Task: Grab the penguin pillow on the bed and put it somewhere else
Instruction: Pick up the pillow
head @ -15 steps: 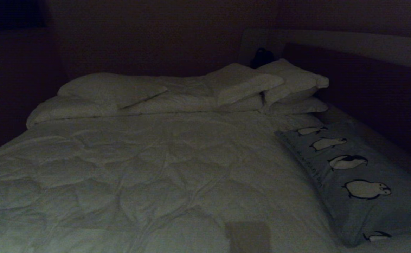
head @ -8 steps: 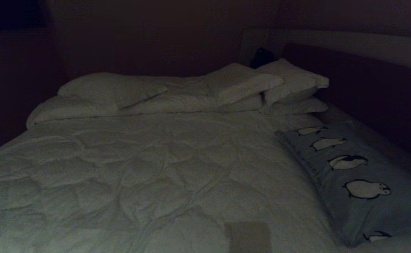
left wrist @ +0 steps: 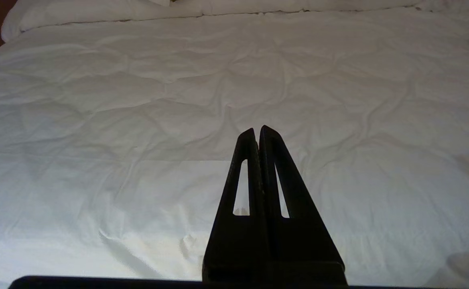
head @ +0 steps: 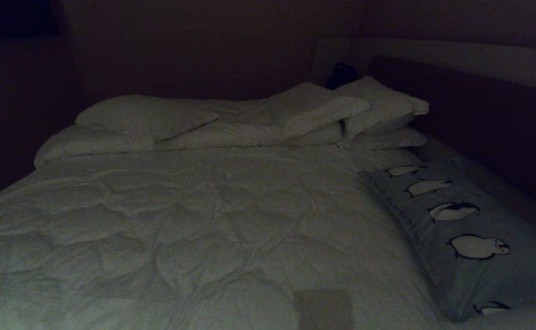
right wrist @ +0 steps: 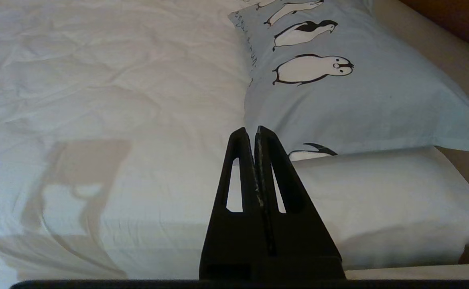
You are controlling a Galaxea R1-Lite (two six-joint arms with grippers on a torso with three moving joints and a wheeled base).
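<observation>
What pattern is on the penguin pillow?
Pale grey-blue penguin pillow with black-and-white penguins in a row; clearest in the right wrist view.

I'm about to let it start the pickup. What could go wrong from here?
Both grippers, left gripper and right gripper, are shut and short of the penguin pillow; a shut approach would only push it. The pillow lies along the bed's right edge, so a nudge might tip it off. A low grab could also catch the duvet.

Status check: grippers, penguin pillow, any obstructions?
Left gripper shut, empty, above the bed. Right gripper shut, empty, short of the penguin pillow. Pillow flat by the bed's right edge. Nothing blocking.
</observation>
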